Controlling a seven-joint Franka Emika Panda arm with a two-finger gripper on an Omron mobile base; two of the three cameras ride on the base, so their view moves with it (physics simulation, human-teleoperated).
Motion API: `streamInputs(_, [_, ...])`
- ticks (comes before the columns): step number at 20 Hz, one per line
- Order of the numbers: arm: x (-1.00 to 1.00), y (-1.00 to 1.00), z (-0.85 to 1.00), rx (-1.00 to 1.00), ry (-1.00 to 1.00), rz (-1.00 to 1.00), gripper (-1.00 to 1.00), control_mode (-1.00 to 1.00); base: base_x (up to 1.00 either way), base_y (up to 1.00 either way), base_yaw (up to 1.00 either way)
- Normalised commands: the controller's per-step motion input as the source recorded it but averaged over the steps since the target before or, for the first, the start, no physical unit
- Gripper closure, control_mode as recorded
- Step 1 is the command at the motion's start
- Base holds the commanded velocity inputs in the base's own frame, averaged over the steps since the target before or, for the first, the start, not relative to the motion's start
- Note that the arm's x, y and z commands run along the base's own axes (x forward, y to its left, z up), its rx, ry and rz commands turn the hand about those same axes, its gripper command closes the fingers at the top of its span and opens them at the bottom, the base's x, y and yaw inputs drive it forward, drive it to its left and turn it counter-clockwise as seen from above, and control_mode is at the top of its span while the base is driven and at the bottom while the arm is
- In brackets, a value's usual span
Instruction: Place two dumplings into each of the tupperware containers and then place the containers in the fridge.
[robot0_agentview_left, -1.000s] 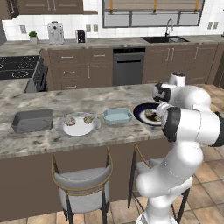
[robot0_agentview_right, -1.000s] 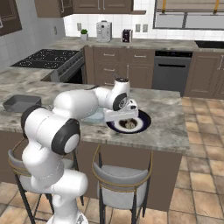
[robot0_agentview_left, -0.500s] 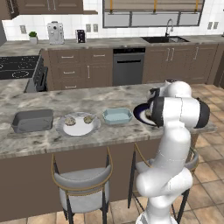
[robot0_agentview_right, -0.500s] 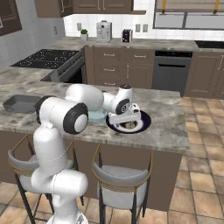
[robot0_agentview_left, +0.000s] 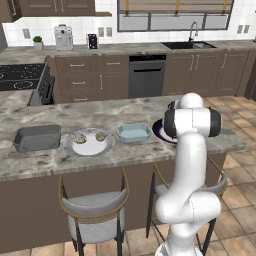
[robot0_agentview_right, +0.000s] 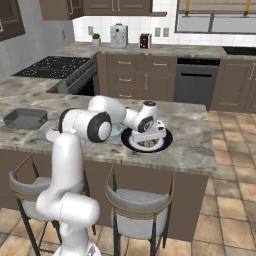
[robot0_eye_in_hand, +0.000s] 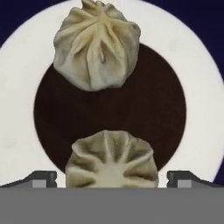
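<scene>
Hovering low over dark-rimmed plate (robot0_eye_in_hand: 17, 109), gripper (robot0_eye_in_hand: 112, 179) spread fully wide, nothing held. Near dumpling (robot0_eye_in_hand: 112, 159) bracketed between fingertips (robot0_eye_in_hand: 43, 178), apparently lined up for pinch. Second dumpling (robot0_eye_in_hand: 97, 43) lies beyond on plate. Light blue container (robot0_agentview_left: 134, 132) waits beside plate.

The marbled worktop (robot0_agentview_left: 125, 155) holds a dark grey tub (robot0_agentview_left: 37, 137), a pale plate (robot0_agentview_left: 89, 143), a light blue tub (robot0_agentview_left: 134, 132) and a dark-rimmed plate (robot0_agentview_right: 162, 145) in a row.
</scene>
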Motion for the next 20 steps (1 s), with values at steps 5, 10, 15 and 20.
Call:
streamInputs(5, [0.54, -0.17, -0.37, -0.02, 0.00, 0.00, -1.00, -1.00, 0.00, 0.00, 0.00])
streamInputs(10, [-0.43, 0.24, -0.52, -0.09, 0.01, -0.01, 1.00, -1.00, 0.00, 0.00, 0.00])
streamInputs(15, [-1.00, 0.88, -0.03, 0.01, -0.22, -0.05, 1.00, -1.00, 0.00, 0.00, 0.00])
streamInputs(20, [-0.43, 0.48, 0.97, 0.01, -0.28, -0.08, 1.00, -1.00, 0.00, 0.00, 0.00])
